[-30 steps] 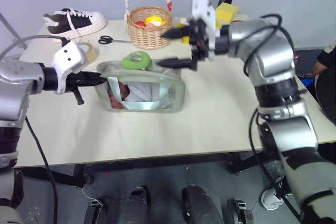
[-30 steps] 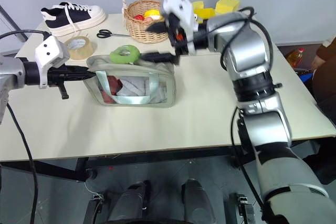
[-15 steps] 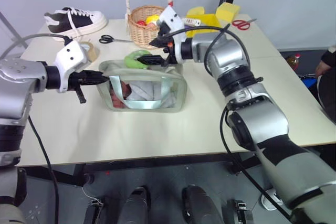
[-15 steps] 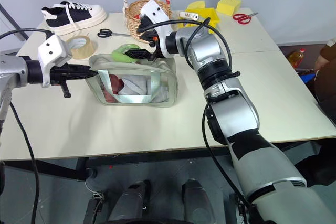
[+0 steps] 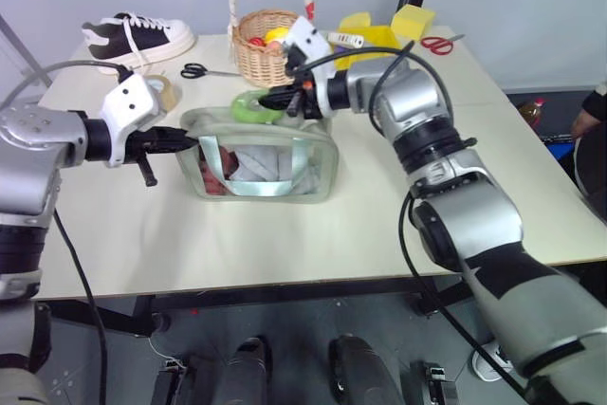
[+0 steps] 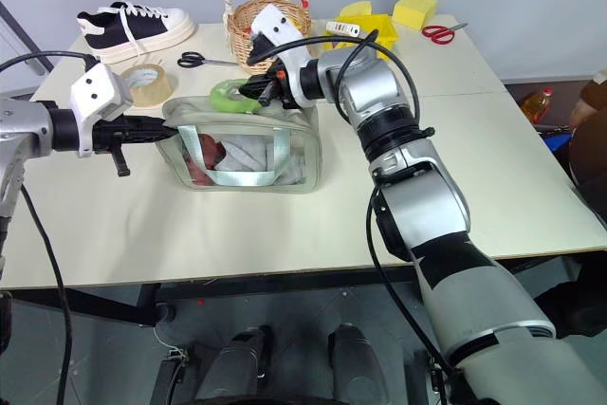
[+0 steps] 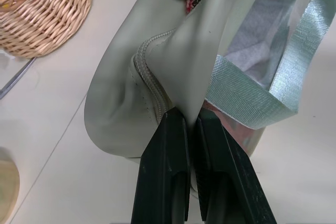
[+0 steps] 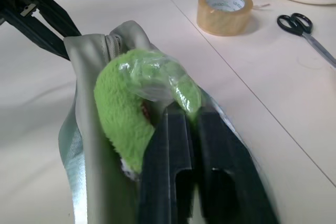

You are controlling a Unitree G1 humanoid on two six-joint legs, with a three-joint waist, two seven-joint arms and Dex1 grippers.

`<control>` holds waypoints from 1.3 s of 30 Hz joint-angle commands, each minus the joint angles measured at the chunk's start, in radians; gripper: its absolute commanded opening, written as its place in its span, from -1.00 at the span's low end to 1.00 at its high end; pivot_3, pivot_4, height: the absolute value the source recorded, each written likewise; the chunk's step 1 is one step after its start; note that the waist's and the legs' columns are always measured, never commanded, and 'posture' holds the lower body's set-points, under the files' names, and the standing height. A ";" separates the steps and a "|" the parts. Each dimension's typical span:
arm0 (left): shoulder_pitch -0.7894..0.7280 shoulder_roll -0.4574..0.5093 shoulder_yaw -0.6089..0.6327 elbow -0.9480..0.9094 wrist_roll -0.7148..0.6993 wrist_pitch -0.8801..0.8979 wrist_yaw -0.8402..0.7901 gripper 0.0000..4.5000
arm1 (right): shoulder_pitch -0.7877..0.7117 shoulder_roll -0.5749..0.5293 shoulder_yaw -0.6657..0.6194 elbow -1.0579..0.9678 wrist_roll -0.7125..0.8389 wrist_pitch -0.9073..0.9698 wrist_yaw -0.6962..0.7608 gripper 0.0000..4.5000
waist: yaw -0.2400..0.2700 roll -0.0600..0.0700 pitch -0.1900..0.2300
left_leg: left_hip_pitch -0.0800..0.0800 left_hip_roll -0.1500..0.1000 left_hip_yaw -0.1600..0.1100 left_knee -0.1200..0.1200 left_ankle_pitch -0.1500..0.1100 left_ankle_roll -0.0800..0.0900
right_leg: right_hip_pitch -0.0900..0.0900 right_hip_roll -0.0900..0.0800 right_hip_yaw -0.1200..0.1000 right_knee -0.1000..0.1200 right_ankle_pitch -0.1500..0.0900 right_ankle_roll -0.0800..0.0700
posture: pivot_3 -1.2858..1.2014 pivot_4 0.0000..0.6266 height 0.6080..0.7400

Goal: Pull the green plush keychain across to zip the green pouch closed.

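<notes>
The green pouch [image 5: 267,166] stands on the table, clear window face toward me, with red and grey contents inside. On its top near the middle lies the green plush keychain [image 5: 252,107], a lime ring also seen close up [image 8: 126,109]. My right gripper [image 5: 277,101] reaches in from the right and is shut on the keychain's edge [image 8: 182,109]. My left gripper [image 5: 188,142] is shut on the pouch's left end fabric, beside the zipper [image 7: 185,116].
Behind the pouch stand a wicker basket [image 5: 269,48], black scissors [image 5: 203,71], a tape roll [image 8: 224,11] and a black-and-white sneaker [image 5: 138,37]. Yellow blocks [image 5: 410,21] and red scissors [image 5: 438,44] lie at the back right. A person [image 5: 594,113] is at the right edge.
My right gripper came down and left from above the basket to the keychain, then shut on it. The left gripper kept its grip on the pouch end without moving.
</notes>
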 commanded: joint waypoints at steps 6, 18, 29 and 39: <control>-0.003 0.009 0.006 0.004 0.006 -0.022 -0.010 -1.00 | 0.072 -0.191 -0.082 -0.328 0.007 0.123 -0.082 -0.97 | -0.001 0.000 0.000 | 0.000 0.000 0.000 0.000 0.000 0.000 | 0.000 0.000 0.000 0.000 0.000 0.000 | 0.03 -0.52 1.00; -0.004 0.002 -0.006 0.012 0.007 -0.018 -0.016 -1.00 | 0.346 -0.424 -0.167 -0.590 -0.050 0.194 -0.321 -0.97 | 0.001 0.000 0.000 | 0.000 0.000 0.001 0.000 0.000 0.000 | 0.000 -0.001 0.000 0.000 0.000 0.000 | 0.03 -0.52 1.00; -0.011 -0.007 -0.021 0.008 0.012 -0.014 -0.018 -1.00 | 0.739 -0.174 -0.195 -0.708 0.045 0.304 -0.510 -0.97 | -0.002 0.000 0.000 | 0.002 0.000 0.001 0.000 0.001 0.002 | 0.001 -0.001 0.001 0.002 0.000 0.000 | 0.03 -0.52 1.00; -0.011 -0.016 -0.021 -0.009 0.008 0.000 -0.003 -1.00 | 0.720 -0.099 -0.190 -0.696 0.078 0.263 -0.508 -0.84 | 0.000 0.000 0.000 | 0.004 0.000 0.001 0.001 0.002 0.002 | 0.003 -0.001 0.001 0.003 0.000 0.000 | 0.03 -0.52 1.00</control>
